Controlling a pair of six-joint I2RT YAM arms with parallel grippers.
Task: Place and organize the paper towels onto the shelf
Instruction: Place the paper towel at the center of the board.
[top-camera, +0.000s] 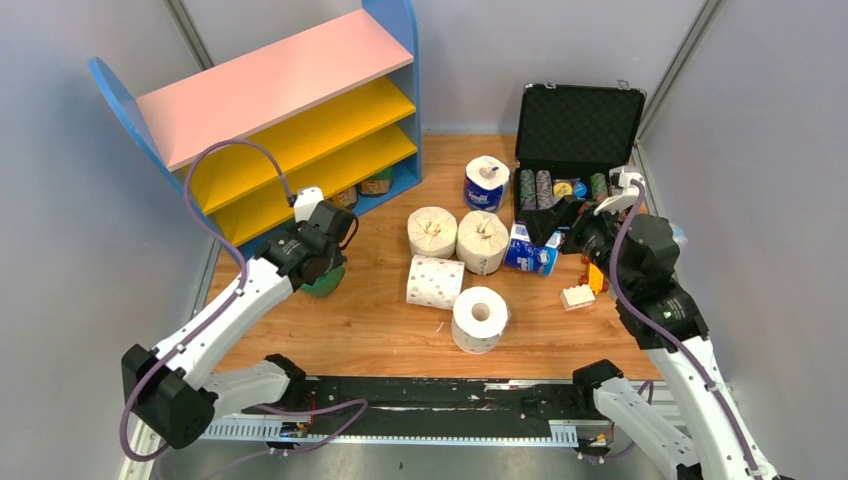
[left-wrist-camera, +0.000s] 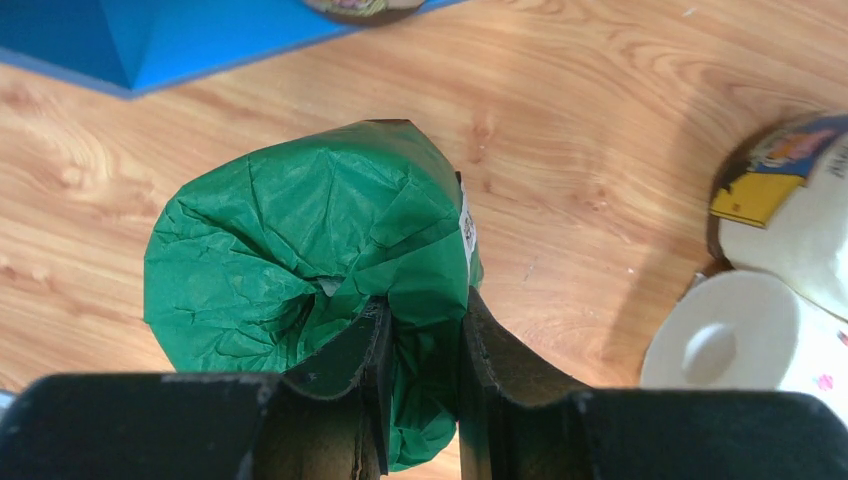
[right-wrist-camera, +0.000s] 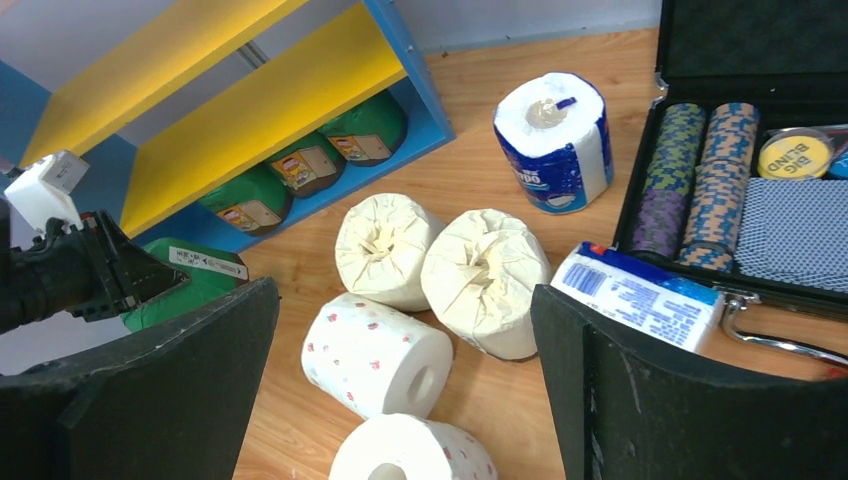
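Observation:
My left gripper (top-camera: 327, 268) is shut on a green-wrapped roll (left-wrist-camera: 300, 260), pinching the wrap at its edge, just in front of the shelf (top-camera: 290, 80). Three green rolls (right-wrist-camera: 300, 165) lie on the shelf's bottom tier. Two cream-wrapped rolls (top-camera: 432, 231) (top-camera: 482, 241) stand mid-table. Two bare white rolls (top-camera: 434, 281) (top-camera: 479, 318) lie in front of them. A blue-white wrapped roll (top-camera: 486, 184) stands behind, and another (top-camera: 531, 250) lies by the case. My right gripper (right-wrist-camera: 405, 340) is open and empty, held above the table's right side.
A black foam-lined case (top-camera: 580, 130) stands open at the back right with poker chip stacks (right-wrist-camera: 700, 175) and a card deck inside. A small white and orange block (top-camera: 580, 294) lies near the right arm. The shelf's blue side panel (left-wrist-camera: 150, 40) is close to the left gripper.

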